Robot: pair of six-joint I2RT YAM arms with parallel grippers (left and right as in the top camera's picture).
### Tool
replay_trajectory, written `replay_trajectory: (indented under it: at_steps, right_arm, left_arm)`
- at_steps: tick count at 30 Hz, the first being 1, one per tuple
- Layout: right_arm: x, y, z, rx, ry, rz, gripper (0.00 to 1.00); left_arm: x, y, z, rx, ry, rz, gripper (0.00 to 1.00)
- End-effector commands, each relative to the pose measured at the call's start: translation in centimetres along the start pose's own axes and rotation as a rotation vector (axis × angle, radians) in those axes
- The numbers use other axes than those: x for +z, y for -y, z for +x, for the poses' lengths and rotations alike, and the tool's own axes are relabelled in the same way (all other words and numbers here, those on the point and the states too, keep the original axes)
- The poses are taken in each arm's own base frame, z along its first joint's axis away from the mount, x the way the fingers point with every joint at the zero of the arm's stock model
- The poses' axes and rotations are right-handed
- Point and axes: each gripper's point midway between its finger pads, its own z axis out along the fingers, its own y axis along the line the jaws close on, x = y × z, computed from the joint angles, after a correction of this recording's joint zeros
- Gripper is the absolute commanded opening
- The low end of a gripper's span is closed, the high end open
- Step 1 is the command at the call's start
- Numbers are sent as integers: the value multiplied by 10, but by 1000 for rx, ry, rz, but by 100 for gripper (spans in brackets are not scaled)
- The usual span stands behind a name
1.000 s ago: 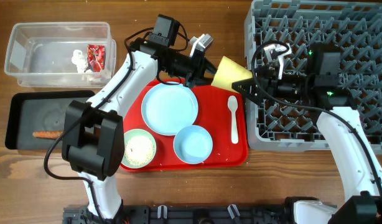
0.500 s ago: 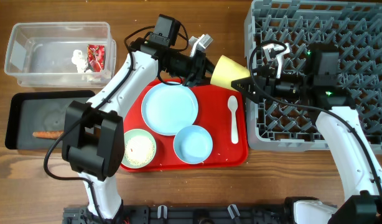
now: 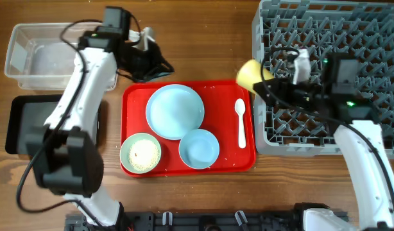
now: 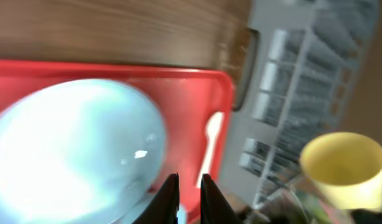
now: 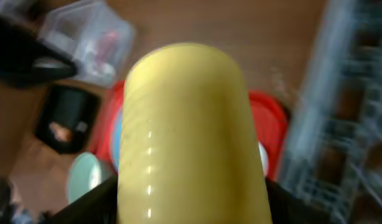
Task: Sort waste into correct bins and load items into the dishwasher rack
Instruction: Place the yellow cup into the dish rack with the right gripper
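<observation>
The cup [image 3: 250, 75] is held clamped in the right gripper [image 3: 266, 85], tilted on its side at the left rim of the rack [image 3: 376, 32]. It hangs above the gap between rack and red tray [image 3: 136, 102]. To do this step well, the cup should be lifted clear of the rim and the pegs [image 3: 312, 29]. It should then be turned mouth down, lowered between pegs and released only once it is seated. The left gripper [image 4: 188, 190] is drawn nearly together with nothing in it. It is swinging toward the tub [image 3: 30, 61], well apart from the cup, so no clash is to be feared.

Counted from the robot outward:
- Two bowls are found, a green bowl [image 3: 124, 154] holding rice [image 3: 144, 153] and a blue bowl [image 3: 199, 147].
- One plate [image 3: 175, 111] and one spoon [image 3: 240, 122] follow, all on the one red tray.
- One cup and one rack are seen.
- Two bins are seen, the black tray [image 3: 20, 125] and the tub.
- One orange piece [image 5: 57, 130] is made out, blurred, in the black tray.
- The tub's contents cannot be counted.
</observation>
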Motion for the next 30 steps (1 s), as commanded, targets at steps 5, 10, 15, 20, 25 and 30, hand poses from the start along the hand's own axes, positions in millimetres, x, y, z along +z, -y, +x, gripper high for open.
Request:
replay_trajectory:
  at_steps: [5, 10, 15, 20, 25, 30]
  right_arm:
    - [-117, 63, -43, 120, 100, 576, 4]
    - [-174, 121, -36, 283, 157, 793, 4]
    - [-203, 199, 4, 603, 118, 912, 4]
    - [-193, 241, 47, 739, -63, 972, 4]
    - [-174, 264, 57, 773, -129, 955, 14]
    - [-164, 275, 29, 728, -13, 895, 100]
  left_arm:
    - [-86, -107, -18, -91, 247, -573, 13]
    - [-98, -125, -16, -128, 254, -637, 13]
    - [-99, -125, -16, -130, 255, -637, 11]
    - [-99, -125, -16, -130, 254, -637, 11]
    - [-99, -125, -15, -131, 248, -639, 11]
    - [-99, -125, -14, -131, 248, -639, 15]
